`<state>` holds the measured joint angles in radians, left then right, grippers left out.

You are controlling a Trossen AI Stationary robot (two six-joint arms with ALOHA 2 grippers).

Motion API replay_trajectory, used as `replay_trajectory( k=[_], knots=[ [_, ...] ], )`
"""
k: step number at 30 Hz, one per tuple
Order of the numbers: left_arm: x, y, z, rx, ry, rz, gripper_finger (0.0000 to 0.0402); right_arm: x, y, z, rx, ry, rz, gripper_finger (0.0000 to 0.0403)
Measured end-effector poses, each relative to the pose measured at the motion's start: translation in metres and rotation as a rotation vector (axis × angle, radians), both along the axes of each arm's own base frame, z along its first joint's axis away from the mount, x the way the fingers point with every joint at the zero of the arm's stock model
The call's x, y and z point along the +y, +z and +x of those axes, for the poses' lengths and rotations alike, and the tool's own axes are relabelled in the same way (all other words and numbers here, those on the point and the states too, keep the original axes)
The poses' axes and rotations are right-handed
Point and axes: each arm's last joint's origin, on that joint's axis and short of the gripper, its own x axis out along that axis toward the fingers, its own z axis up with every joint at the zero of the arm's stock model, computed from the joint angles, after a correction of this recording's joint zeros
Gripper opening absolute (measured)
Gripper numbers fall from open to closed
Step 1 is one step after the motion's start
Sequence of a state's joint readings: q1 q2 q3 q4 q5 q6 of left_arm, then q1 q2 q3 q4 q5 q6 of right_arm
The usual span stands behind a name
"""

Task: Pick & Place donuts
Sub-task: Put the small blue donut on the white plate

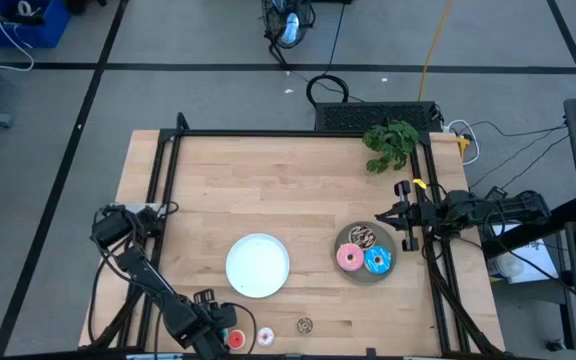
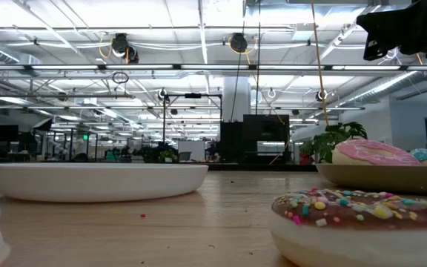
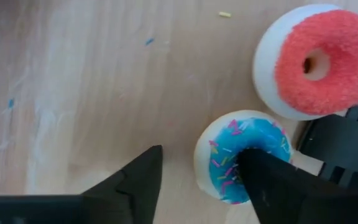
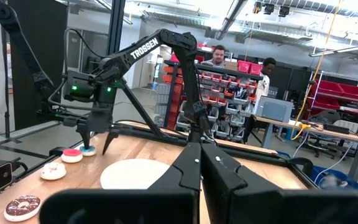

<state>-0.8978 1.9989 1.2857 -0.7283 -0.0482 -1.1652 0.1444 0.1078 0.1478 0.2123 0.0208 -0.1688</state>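
Observation:
My left gripper (image 3: 199,154) is open and points down at the table's near left (image 1: 218,333). It stands over a blue mini donut (image 3: 229,155) that lies flat on the wood. One finger (image 3: 266,180) is over the donut's hole, and the other (image 3: 138,180) is outside the ring above bare table. A red mini donut (image 3: 316,62) lies just beside the blue one, then a white mini (image 1: 265,337) and a brown mini (image 1: 305,324). Pink (image 1: 349,258), blue (image 1: 377,262) and chocolate-sprinkled (image 1: 361,237) donuts lie on the grey plate (image 1: 340,243). My right gripper (image 4: 201,163) waits shut at the right edge. My left gripper comes at the blue mini donut from above, pointing down. One finger covers the ring's middle (image 3: 244,146). The other is off the donut's outer side. I cannot tell whether either finger touches the donut, which lies flat on the table.
An empty white plate (image 1: 258,265) sits at the table's middle near side. A green plant (image 1: 391,143) stands at the far right corner. A black frame (image 1: 298,133) runs along the table's edges. Bare wood spreads across the far half.

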Motion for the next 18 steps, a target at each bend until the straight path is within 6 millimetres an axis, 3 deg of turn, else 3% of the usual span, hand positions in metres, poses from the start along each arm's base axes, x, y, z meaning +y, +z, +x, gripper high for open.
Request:
replay_trajectory(
  k=[9, 14, 18],
  knots=[
    [0.004, 0.014, 0.009, 0.109, -0.078, -0.005, 0.0021, 0.0, 0.0, 0.0, 0.001, 0.0, 0.0, 0.0],
    [0.016, 0.016, 0.014, 0.154, -0.101, 0.028, 0.0031, 0.0, 0.0, 0.0, 0.001, 0.0, 0.0, 0.0],
    [0.03, 0.03, 0.017, 0.156, -0.137, 0.052, 0.0033, 0.0, 0.0, 0.0, 0.001, 0.0, 0.0, 0.0]
  ],
)
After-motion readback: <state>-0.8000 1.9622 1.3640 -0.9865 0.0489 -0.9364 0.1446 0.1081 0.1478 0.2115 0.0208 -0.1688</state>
